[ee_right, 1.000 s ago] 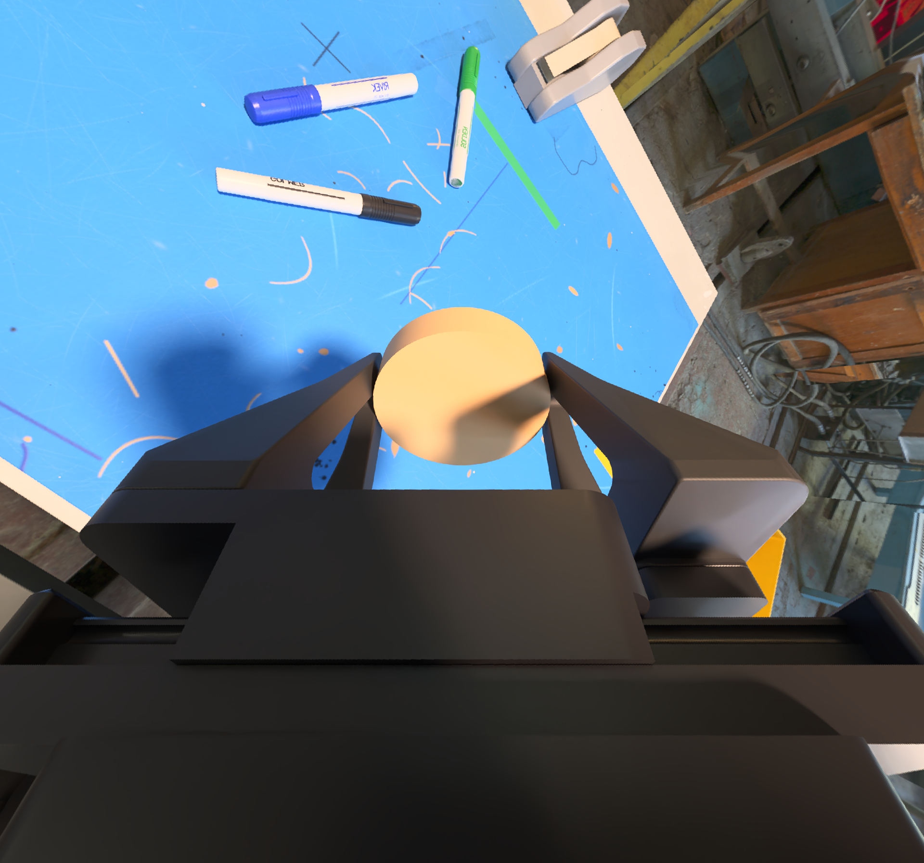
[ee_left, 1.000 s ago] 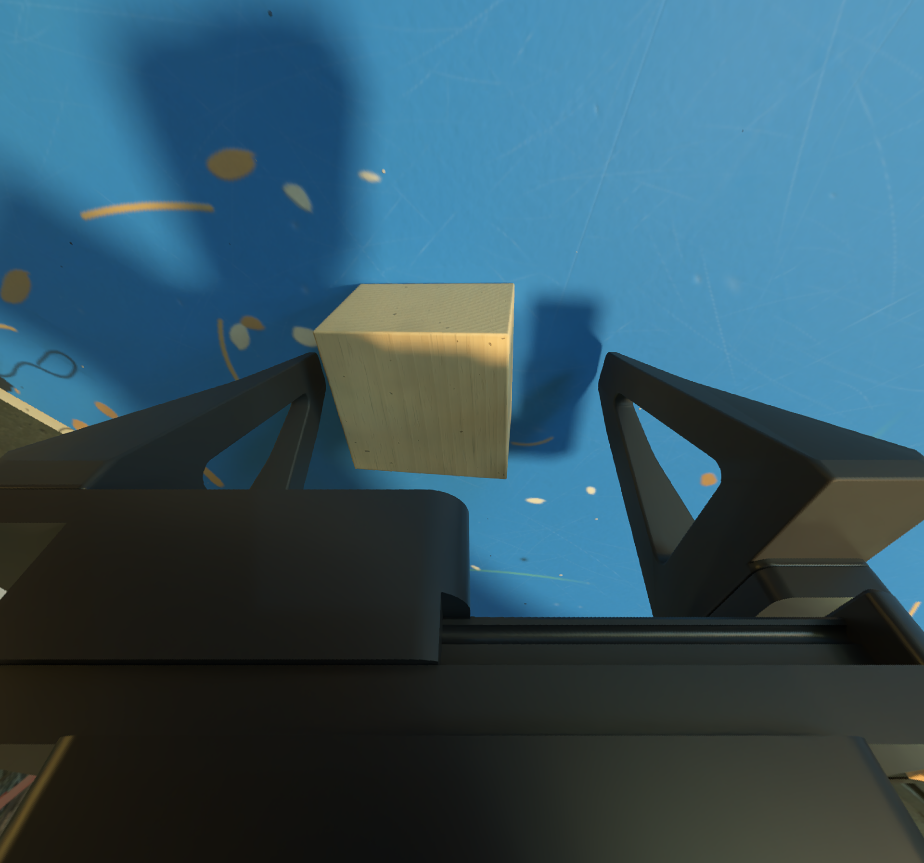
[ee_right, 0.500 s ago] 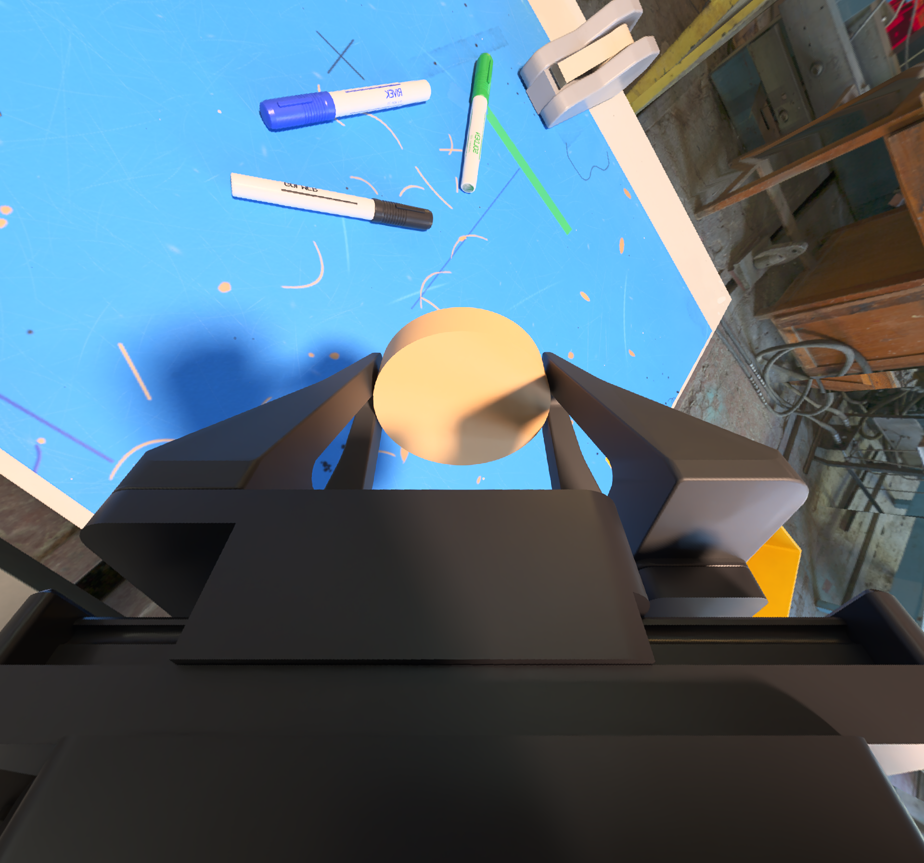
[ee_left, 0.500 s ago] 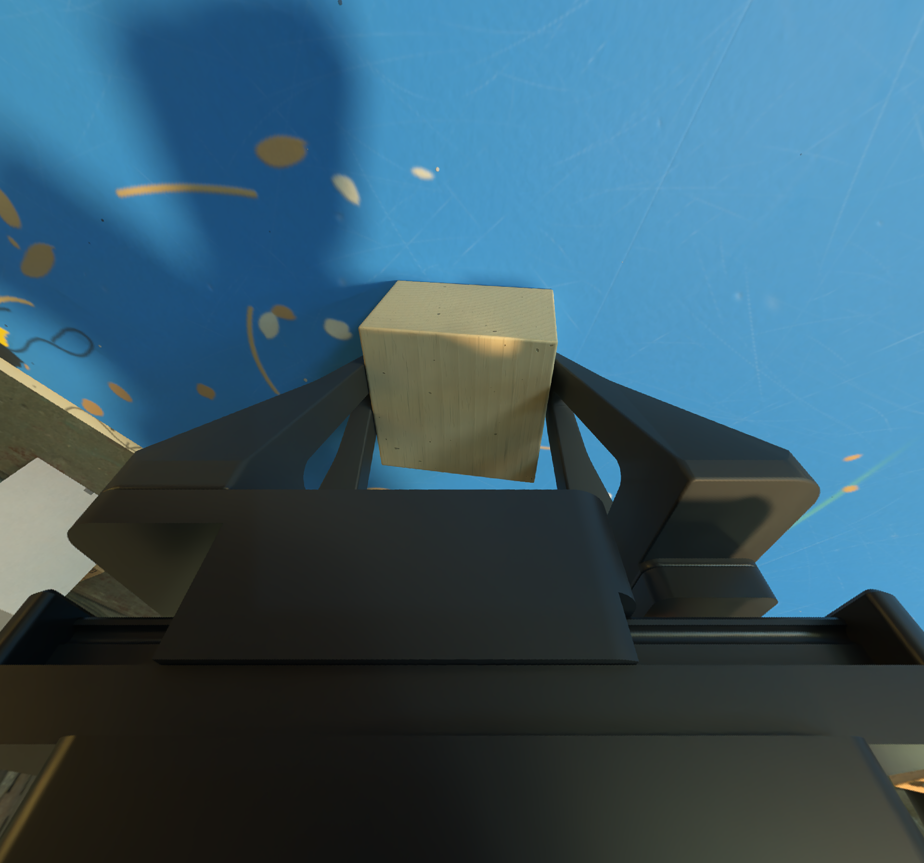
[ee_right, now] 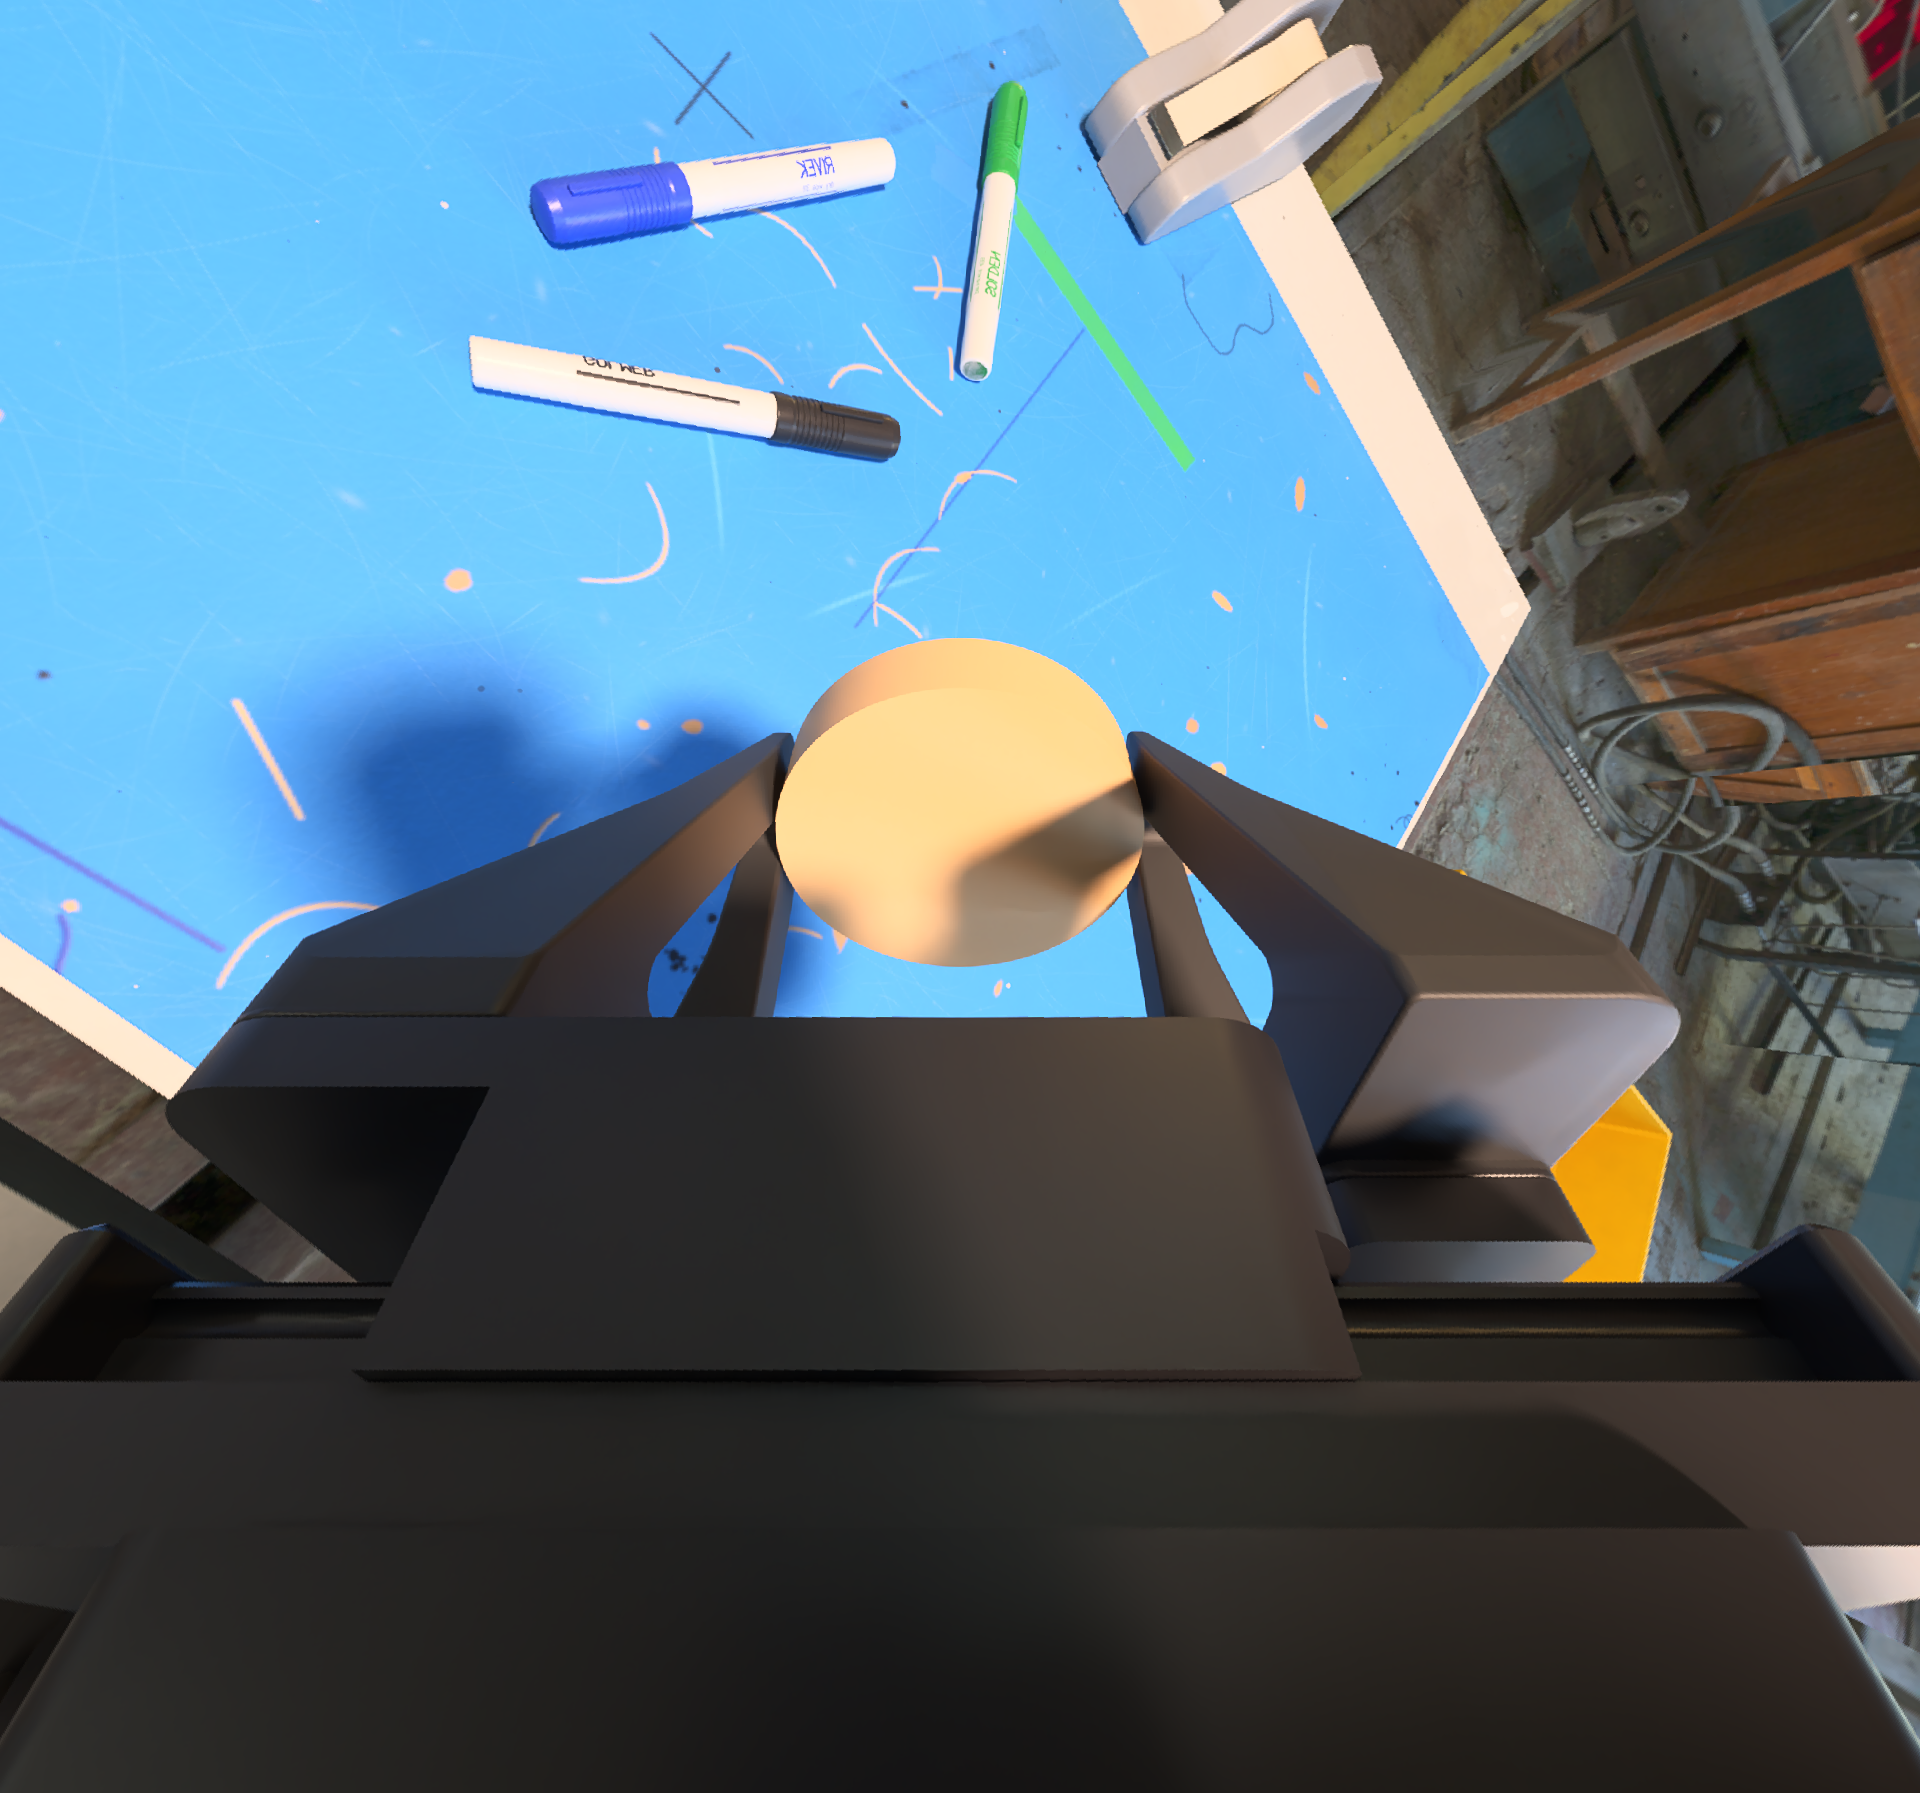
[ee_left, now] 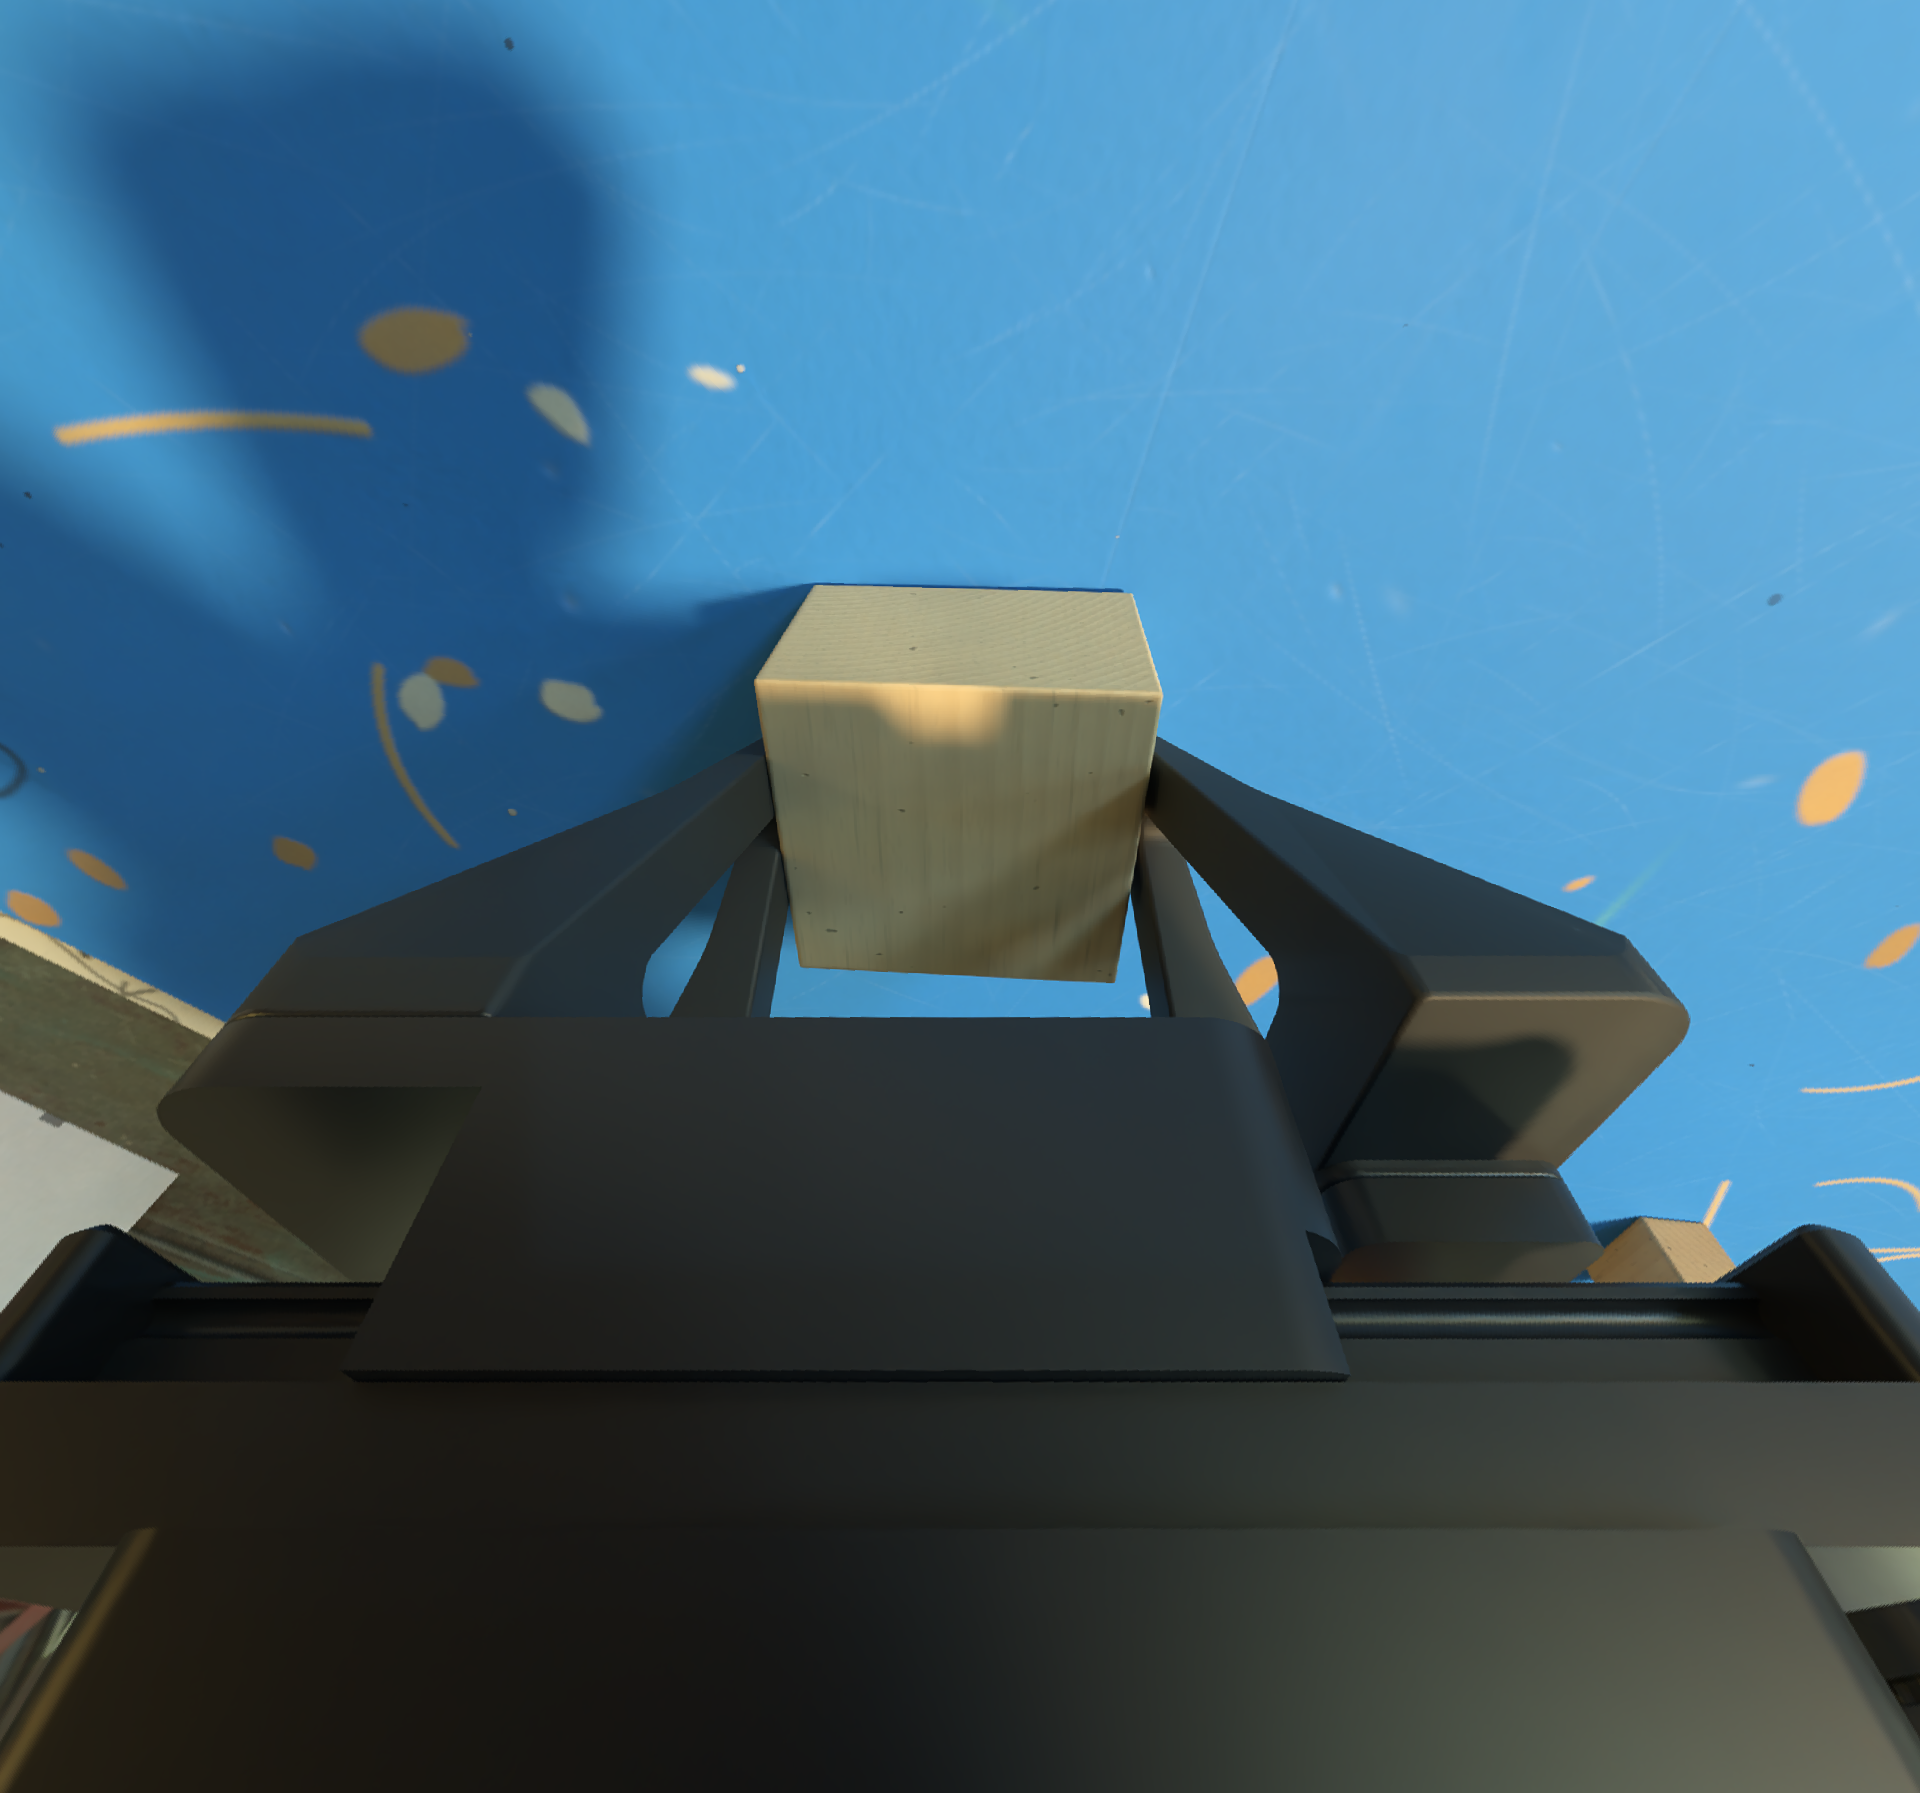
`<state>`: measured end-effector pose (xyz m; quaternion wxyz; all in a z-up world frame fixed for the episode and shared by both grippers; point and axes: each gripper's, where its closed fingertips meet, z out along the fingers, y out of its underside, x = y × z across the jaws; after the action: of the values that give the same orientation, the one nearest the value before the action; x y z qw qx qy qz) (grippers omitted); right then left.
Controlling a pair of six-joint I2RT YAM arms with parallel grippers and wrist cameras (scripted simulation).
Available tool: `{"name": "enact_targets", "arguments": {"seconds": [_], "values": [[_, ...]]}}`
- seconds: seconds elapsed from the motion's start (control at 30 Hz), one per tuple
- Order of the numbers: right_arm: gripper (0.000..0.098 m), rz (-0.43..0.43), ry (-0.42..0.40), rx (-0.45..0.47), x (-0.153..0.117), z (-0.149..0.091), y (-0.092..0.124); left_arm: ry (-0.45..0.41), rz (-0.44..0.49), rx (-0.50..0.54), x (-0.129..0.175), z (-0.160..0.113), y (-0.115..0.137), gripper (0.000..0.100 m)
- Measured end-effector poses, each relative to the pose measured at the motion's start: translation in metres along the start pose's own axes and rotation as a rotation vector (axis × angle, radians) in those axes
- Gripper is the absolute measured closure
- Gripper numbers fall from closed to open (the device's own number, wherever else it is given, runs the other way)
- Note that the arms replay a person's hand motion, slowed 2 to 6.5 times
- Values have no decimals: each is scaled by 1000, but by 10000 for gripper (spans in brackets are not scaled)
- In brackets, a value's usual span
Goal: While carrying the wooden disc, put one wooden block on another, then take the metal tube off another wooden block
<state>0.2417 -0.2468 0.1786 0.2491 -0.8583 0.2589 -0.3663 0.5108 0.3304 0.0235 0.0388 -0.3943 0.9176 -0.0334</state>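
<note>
Wooden disc (ee_right: 956, 808) is held clamped in the right gripper (ee_right: 956, 813) above the blue table (ee_right: 312, 393), one wooden block (ee_left: 956, 808) is pinched by the left gripper (ee_left: 956, 818), another block (ee_left: 1662, 1250) is glimpsed at four o'clock, and stacking and tube removal are judged undone.

Right gripper (ee_right: 956, 787) clamped on wooden disc (ee_right: 951, 808), above blue table (ee_right: 312, 455). Beyond: 3 markers, blue-capped (ee_right: 707, 190), black-capped (ee_right: 681, 398), green-capped (ee_right: 992, 231); grey clip (ee_right: 1231, 96) at table edge.
</note>
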Motion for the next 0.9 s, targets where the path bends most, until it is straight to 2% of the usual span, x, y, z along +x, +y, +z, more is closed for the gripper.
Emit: {"name": "enact_targets", "arguments": {"seconds": [0.33, 0.9], "values": [[458, -4, -5, 6, -2, 1, -1, 11, 0, 81, 7, -12, -5, 470], [458, -9, -20, 20, -6, 1, -6, -68, 10, 299, 7, -75, -12, 470]]}}
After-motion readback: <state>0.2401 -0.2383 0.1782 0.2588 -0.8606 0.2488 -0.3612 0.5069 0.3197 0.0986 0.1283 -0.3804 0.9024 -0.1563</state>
